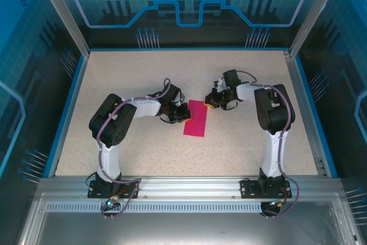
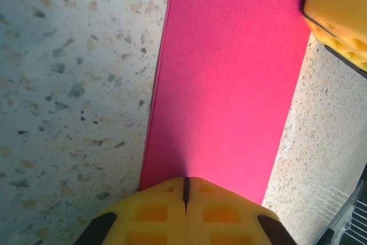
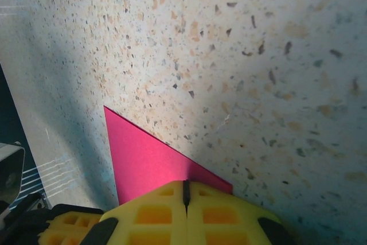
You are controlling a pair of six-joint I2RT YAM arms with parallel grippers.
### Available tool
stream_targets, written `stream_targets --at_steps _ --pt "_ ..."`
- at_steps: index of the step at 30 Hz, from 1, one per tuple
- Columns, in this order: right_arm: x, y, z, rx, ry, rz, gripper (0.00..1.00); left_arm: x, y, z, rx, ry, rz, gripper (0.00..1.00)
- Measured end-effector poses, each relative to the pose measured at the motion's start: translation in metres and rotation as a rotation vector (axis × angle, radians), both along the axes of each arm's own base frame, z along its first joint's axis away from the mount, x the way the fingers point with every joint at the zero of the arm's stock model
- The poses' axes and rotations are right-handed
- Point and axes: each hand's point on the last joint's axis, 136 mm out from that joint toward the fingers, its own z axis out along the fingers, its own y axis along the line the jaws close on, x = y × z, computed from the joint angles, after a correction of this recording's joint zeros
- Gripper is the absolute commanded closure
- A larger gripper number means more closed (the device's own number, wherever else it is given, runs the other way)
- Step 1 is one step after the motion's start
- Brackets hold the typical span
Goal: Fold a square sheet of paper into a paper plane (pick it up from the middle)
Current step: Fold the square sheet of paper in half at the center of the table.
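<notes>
The square sheet of paper (image 1: 195,120) lies near the centre of the table (image 1: 143,159) as a narrow strip (apparently doubled over). The left gripper (image 1: 184,114), jaws shut tip to tip, bears down by its 9 o'clock edge, probably to flatten the fold. The right gripper (image 1: 210,102), likewise closed, pins the 1 o'clock corner against sliding

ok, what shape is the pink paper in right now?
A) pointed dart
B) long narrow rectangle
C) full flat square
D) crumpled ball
B: the pink paper lies flat on the table as a long narrow strip, its long edges straight and parallel, with no pointed nose.
</notes>
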Motion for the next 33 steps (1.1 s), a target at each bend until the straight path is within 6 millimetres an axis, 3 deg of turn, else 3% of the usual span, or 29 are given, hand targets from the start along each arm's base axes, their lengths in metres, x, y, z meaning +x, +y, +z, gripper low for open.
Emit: stream_targets --at_steps 12,19,33 --pt "0.015 0.001 0.017 -0.014 -0.031 0.005 1.00 0.000 0.000 0.000 0.003 -0.010 -0.012 1.00" --pt "0.012 0.000 -0.001 -0.015 0.009 0.005 1.00 0.000 0.000 0.000 0.003 -0.011 -0.014 1.00" --pt "0.013 -0.004 0.003 0.024 0.020 0.000 1.00 0.000 0.000 0.000 0.003 -0.011 -0.014 1.00"
